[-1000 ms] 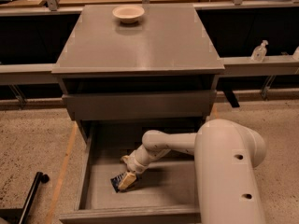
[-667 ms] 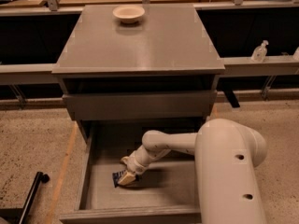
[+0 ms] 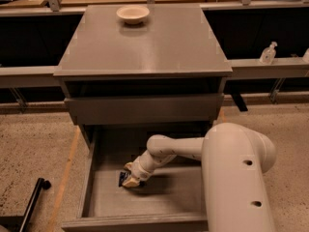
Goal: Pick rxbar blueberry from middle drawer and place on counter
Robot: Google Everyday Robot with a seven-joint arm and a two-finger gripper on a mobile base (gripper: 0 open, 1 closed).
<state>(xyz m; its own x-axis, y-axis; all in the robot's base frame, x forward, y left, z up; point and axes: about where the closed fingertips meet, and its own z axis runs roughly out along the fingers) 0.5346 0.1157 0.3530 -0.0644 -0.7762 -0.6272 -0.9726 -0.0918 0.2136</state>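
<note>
The middle drawer [image 3: 96,197] is pulled out below the counter [image 3: 145,42]. The rxbar blueberry [image 3: 123,178] lies on the drawer floor at mid-left; only its dark end shows past the fingertips. My gripper [image 3: 129,177] reaches down into the drawer from the right and sits right on the bar, at the drawer floor. The white arm covers the drawer's right part.
A cream round bowl [image 3: 133,14] stands at the back of the counter. A shallower drawer front [image 3: 145,108] sits above the open drawer. A spray bottle [image 3: 268,52] stands on the right ledge. A black pole [image 3: 29,204] lies on the speckled floor at left.
The gripper and the bar stay at the same spot on the drawer floor. The fingers have closed.
</note>
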